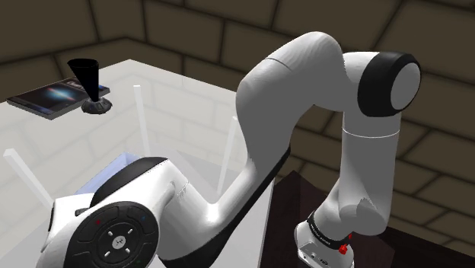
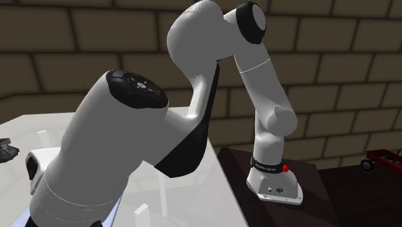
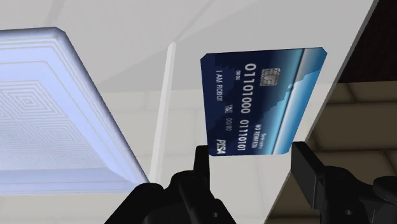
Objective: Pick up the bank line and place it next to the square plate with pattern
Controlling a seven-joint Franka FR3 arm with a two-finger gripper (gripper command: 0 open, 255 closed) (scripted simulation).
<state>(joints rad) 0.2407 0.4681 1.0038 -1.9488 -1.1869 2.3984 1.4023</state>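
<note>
In the wrist view my gripper [image 3: 251, 162] is open at a dark blue bank card [image 3: 264, 102] with white digits and a chip. The card's lower corners sit against the two black fingers [image 3: 198, 167], and it lies flat on the white table [image 3: 127, 25]. Beside the card, across a thin white post [image 3: 164, 108], lies the square plate [image 3: 57, 114], pale blue-white with nested square lines. A pale blue corner of that plate [image 1: 113, 169] peeks out behind my arm in the shoulder view. The bulky wrist [image 1: 114, 228] hides the fingers there.
At the table's far corner a black goblet-shaped object [image 1: 90, 85] stands on a dark flat slab [image 1: 47, 97]. Thin white upright posts [image 1: 141, 114] rise from the table. The table's edge [image 3: 331, 102] runs close beside the card. A red toy wagon [image 2: 385, 158] sits beyond the dark stand [image 2: 303, 193].
</note>
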